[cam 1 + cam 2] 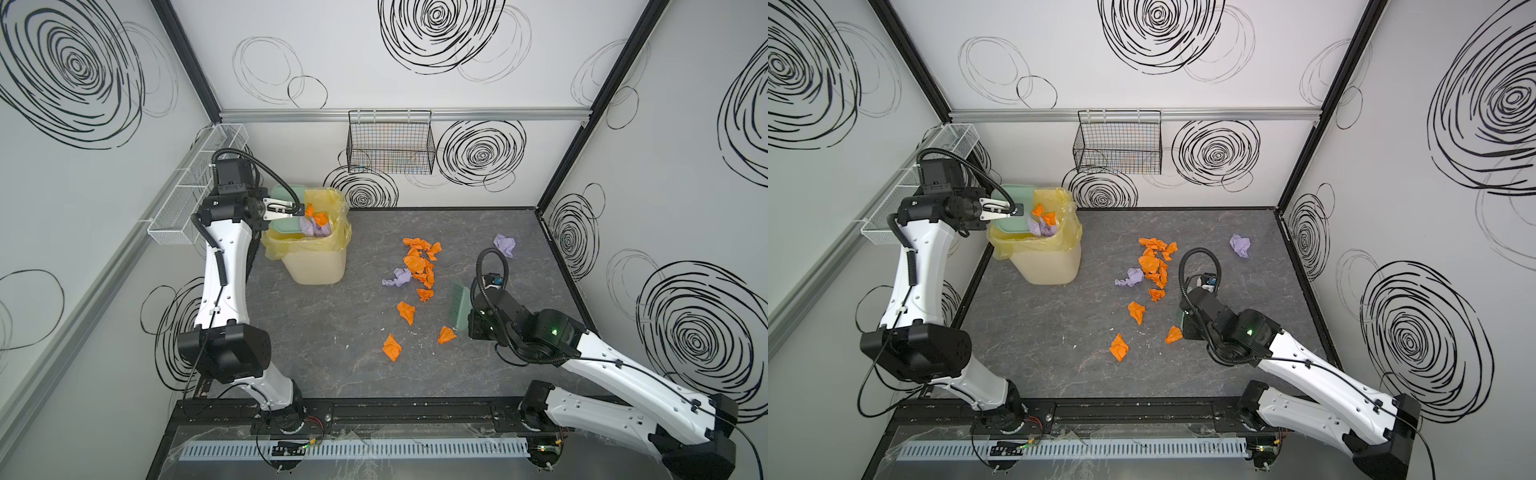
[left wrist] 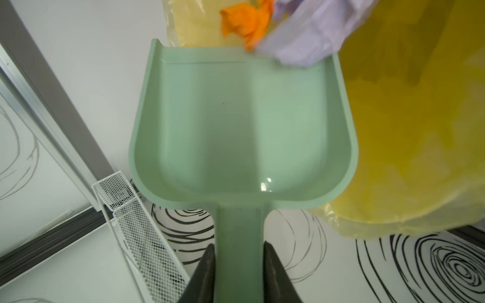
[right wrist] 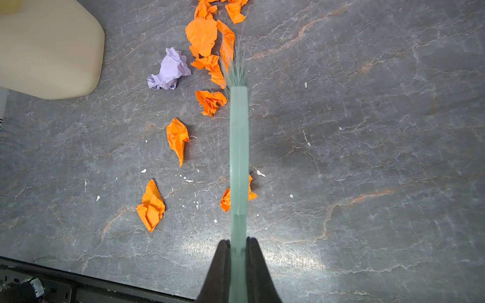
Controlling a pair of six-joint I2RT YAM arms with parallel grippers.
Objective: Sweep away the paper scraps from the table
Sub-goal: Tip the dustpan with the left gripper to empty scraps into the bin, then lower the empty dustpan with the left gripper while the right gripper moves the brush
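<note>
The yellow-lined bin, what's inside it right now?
Orange scraps and lilac scraps show in its mouth, at the lip of the green dustpan tipped over the bin. The dustpan and yellow liner hide anything deeper.

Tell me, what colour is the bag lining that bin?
The bag is see-through yellow, over a cream bin; it shows clearest in the left wrist view.

White walls [image 1: 353, 62], black swirl drawings [image 1: 436, 25]; black wire basket [image 1: 390, 145] on back rail [image 1: 498, 113]; white mesh tray [image 1: 178, 203] left wall.
</note>
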